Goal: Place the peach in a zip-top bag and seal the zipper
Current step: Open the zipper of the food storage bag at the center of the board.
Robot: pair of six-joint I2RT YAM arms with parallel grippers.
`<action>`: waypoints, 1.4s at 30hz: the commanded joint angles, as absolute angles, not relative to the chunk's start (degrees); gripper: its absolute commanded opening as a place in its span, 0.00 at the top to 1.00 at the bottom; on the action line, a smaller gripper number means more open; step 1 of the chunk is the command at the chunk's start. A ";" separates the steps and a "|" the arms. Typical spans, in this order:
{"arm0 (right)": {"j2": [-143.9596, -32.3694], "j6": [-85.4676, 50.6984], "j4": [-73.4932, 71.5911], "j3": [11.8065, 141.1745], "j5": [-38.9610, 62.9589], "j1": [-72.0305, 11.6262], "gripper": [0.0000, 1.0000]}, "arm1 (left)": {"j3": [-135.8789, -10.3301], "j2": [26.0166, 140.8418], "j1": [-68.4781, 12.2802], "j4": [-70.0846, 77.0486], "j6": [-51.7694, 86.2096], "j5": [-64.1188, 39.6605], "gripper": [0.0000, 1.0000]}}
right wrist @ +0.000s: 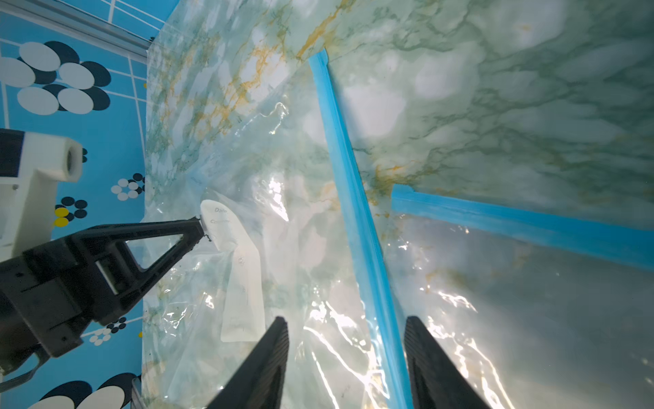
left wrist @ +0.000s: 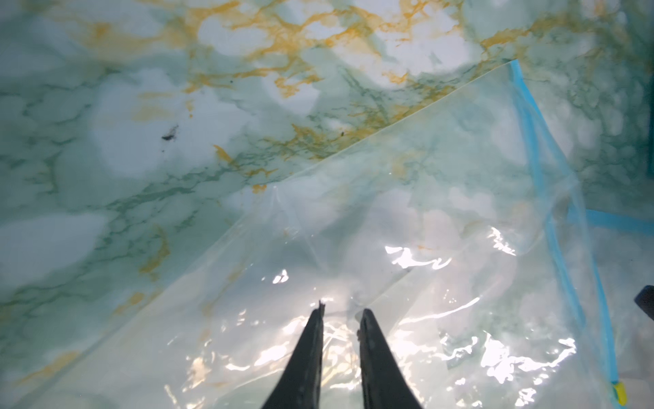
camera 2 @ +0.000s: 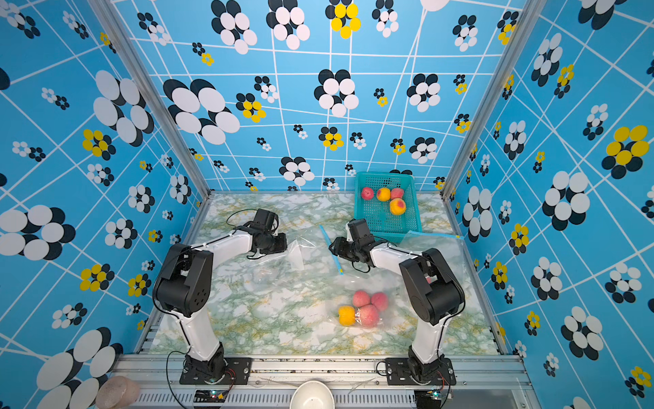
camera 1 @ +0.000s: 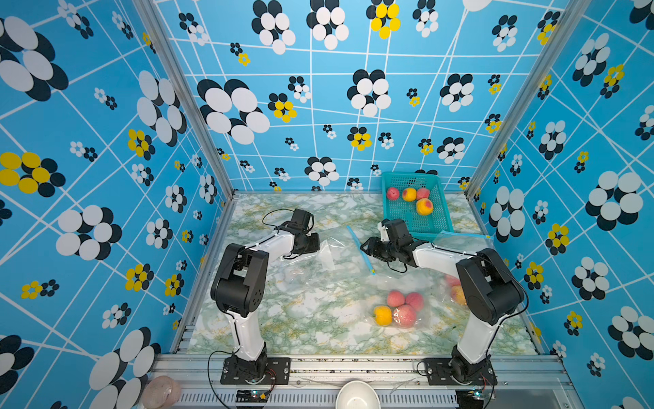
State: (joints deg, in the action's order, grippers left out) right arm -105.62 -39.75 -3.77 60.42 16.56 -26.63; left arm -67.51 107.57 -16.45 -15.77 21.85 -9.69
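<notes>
Your left gripper (left wrist: 341, 311) is hanging over the clear bag (left wrist: 424, 212), which is lying flat on the table (camera 1: 300, 318) in front of the basket (camera 1: 407, 216), off toward the left arm's side. Its jaws are standing a narrow slit apart and are gripping nothing that shows. Your right gripper (right wrist: 346, 318) is sitting nearer the basket, jaws well apart, straddling the bag's blue zipper strip (right wrist: 339, 148) without pinching it. Four peaches (camera 1: 409, 194) are resting inside the basket, toward its far end. The clear bag is looking empty. A second bag (camera 1: 419, 320) holding four more is lying well in front of the basket.
</notes>
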 commanded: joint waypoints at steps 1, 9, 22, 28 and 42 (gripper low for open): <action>-107.54 -38.85 -2.31 62.64 16.48 -27.47 0.46 | -64.85 108.86 -15.76 -14.32 21.81 -11.79 0.80; -109.31 -40.00 -3.80 63.48 18.52 -27.68 0.54 | -62.77 109.08 -15.34 -12.26 22.02 -13.00 0.81; -109.82 -43.62 -9.53 60.92 22.86 -27.69 0.65 | -61.73 108.90 -15.29 -10.99 22.19 -13.80 0.82; -108.91 -55.27 -26.15 56.65 30.40 -27.69 0.73 | -60.66 108.50 -15.35 -10.12 22.51 -13.84 0.83; -108.55 -47.07 -9.46 56.59 23.08 -27.77 0.59 | -59.78 106.71 -15.32 -10.11 22.36 -13.41 0.83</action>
State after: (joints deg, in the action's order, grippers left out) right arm -108.95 -49.84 -15.14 57.01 26.11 -27.38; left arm -61.54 107.74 -15.75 -7.27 21.91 -13.69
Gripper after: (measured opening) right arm 0.404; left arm 0.169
